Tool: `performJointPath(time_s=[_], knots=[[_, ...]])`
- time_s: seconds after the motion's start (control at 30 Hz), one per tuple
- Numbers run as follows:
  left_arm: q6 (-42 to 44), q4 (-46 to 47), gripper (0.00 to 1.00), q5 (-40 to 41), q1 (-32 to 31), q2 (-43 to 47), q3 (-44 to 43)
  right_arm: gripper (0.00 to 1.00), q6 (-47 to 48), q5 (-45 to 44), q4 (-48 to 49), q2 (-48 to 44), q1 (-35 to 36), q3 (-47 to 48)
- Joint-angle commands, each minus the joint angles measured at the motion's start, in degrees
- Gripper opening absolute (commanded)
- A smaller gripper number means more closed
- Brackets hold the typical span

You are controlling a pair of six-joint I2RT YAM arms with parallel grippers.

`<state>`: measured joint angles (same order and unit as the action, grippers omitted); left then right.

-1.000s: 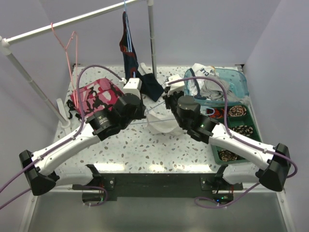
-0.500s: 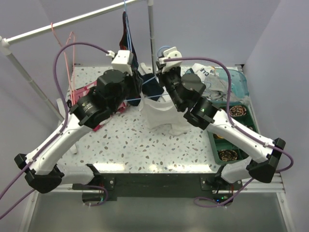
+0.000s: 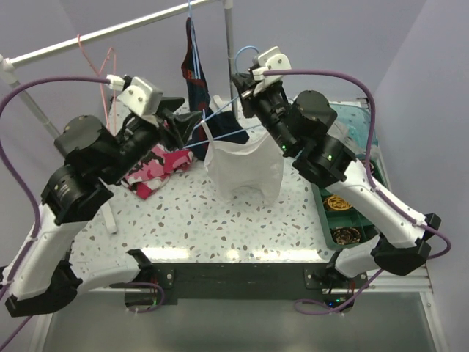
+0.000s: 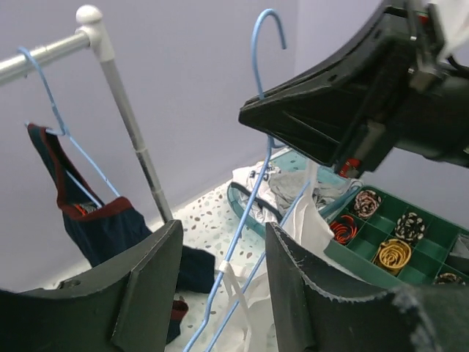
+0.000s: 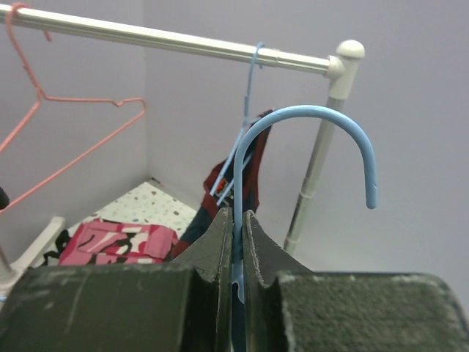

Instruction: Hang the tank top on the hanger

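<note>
My right gripper (image 5: 236, 213) pinches hanger (image 5: 308, 111) neck, left gripper (image 4: 223, 231) spread, empty; tank top (image 3: 245, 165) hangs on it, rail (image 3: 110, 33) at 12 o'clock. Risk: hanger tilts in my pinch, strap slips off

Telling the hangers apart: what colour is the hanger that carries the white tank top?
Light blue. The hanger shows best in the left wrist view.
</note>
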<state>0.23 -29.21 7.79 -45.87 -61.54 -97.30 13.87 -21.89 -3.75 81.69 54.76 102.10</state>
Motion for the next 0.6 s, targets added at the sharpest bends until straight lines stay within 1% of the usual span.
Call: performJointPath(time_s=[0.0,0.07,0.2,0.27,0.3,0.33,0.43,0.57], knots=[[5.3,-2.6,0.55,-10.3,0.2,0.1,-0.9,0.00,-1.3,6.7,-2.8,-2.2,0.3,2.8],[4.9,-5.0,0.56,-13.6,0.3,-0.9,-2.6,0.00,-1.7,6.9,-2.9,-3.0,0.3,1.7],[5.6,-9.7,0.56,-18.9,0.8,-6.3,-5.2,0.00,-2.1,7.5,-2.8,-4.7,0.3,-0.4],[5.9,-10.0,0.56,-21.8,3.2,-7.3,-4.9,0.00,-2.4,7.7,-2.8,-5.1,0.3,-1.0],[6.1,-9.8,0.56,-24.6,5.2,-8.0,-4.9,0.00,-2.6,7.7,-2.9,-5.4,0.3,-1.1],[5.6,-9.3,0.56,-31.3,9.7,-8.2,-4.9,0.00,-2.8,7.8,-3.0,-5.5,0.3,-1.1],[5.1,-8.2,0.56,-38.5,14.5,-8.9,-5.6,0.00,-3.1,8.0,-3.5,-5.6,0.3,-1.1],[4.9,-7.9,0.55,-42.7,14.8,-9.7,-5.7,0.00,-3.1,7.8,-3.5,-5.7,0.4,-1.7]])
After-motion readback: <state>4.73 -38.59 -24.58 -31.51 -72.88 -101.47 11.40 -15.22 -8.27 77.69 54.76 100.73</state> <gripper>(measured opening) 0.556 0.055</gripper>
